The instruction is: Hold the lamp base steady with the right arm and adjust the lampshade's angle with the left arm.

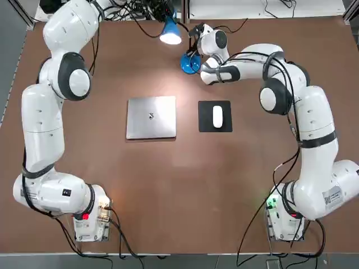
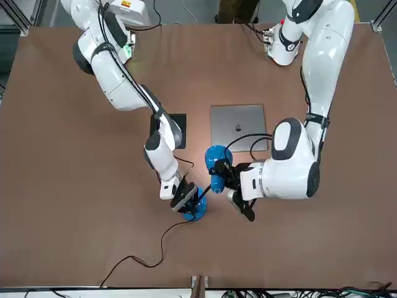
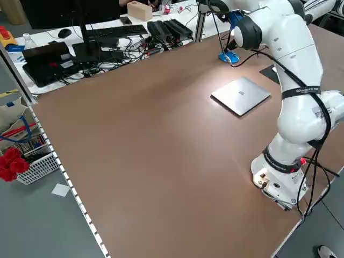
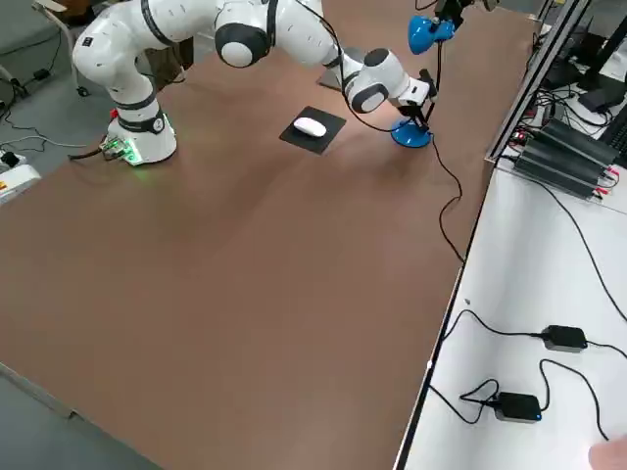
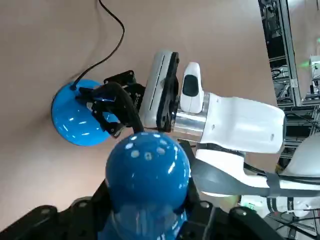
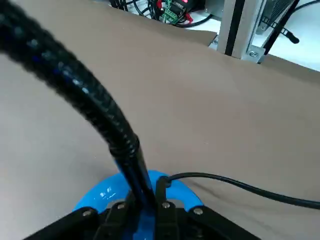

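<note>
R grip [image 6: 146, 207] is at the far side of the table [image 1: 224, 190], right of ctr, closed on the bottom of the gooseneck stem [image 6: 85, 90], just over the lamp base [image 1: 190, 63]. Makes sense: the base disc is small & light, so clamping the stem root should stop it sliding or tipping w/o blocking the bend higher up.

Lampshade [image 1: 170, 33] is far side too, left of the base, raised off the table, lit mouth facing near, i.e. toward the robot. L grip [image 2: 229, 175] is right at the shade, approx level w/ its body. Can't tell if it's clamped on or loose, so cfm before any twist. Working at the shade gives max leverage on the neck, w/ R reacting the load at the root. Good split IMO.

Cord [image 6: 240, 185] leaves the base on the table, clear of R's grip, so no obvious snag there.

Laptop [image 1: 151, 117] sits nearer, left of ctr; mouse [image 1: 217, 116] on its pad [image 1: 205, 106], nearer & right. Both well apart from the lamp, prob. not in play.

Step now, my read: angle adj in progress or at its end. Next: small L moves only, R stays put. Risks: neck springs back on release, shade slips (smooth, rounded), base lifts if L pulls up.
</note>
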